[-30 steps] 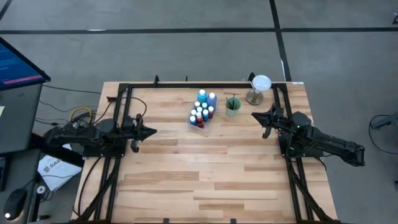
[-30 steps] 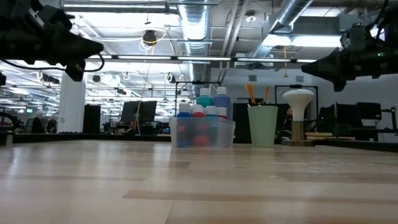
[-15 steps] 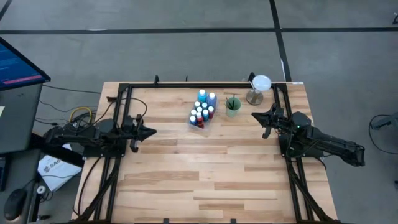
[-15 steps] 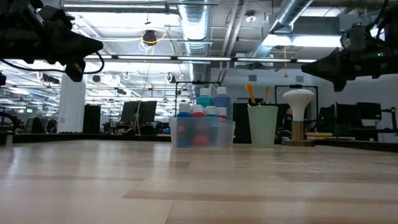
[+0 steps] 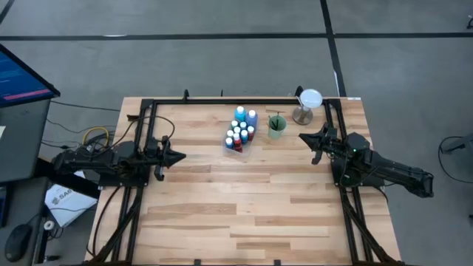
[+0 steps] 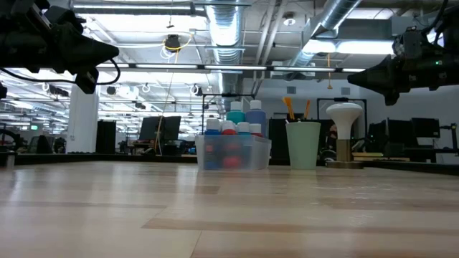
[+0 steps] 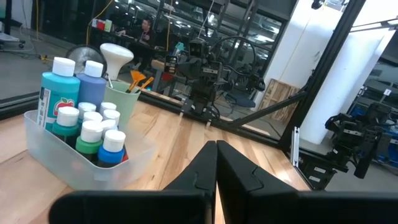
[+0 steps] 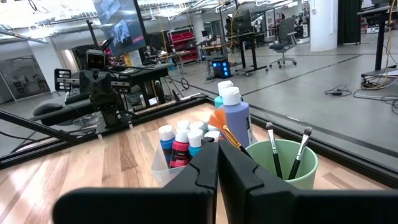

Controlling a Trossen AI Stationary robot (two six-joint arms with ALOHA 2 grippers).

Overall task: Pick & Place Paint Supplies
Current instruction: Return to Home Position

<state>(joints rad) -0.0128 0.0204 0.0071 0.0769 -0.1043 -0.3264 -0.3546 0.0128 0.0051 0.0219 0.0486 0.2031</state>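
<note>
standing upright in a clear tray [image 6: 259,152] at the far centre of the table [image 5: 244,210], the paint bottles [image 5: 238,134] show white caps over blue, teal, green and red bodies. two taller bottles, one teal and one blue, occupy the far end of the tray. the teal tall bottle [image 7: 59,87] carries a side label; its print is too small to read. a white bag [image 5: 63,199] on the floor left of the table bears dark lettering that cannot be read. the monitor [image 5: 18,74] at far left shows a blue screen with a red band, text illegible.

the green cup [image 6: 303,147] stands just right of the tray. it holds the paintbrushes [image 8: 272,146]: two black-handled ones and an orange-bristled one, all leaning on the rim. a white-headed stand [image 5: 310,98] sits right of the cup and farther back.

left gripper [image 5: 179,156]: raised above the left part of the table, pointing right, fingers [image 7: 199,174] pressed together, holding nothing. right gripper [image 5: 303,137]: raised above the right part of the table, pointing left toward the cup, apart from it, fingers [image 8: 202,168] pressed together, holding nothing.

compared with the frames one second and half a second earlier, no visible difference: arms, bottles, cup and brushes occupy the same positions.
</note>
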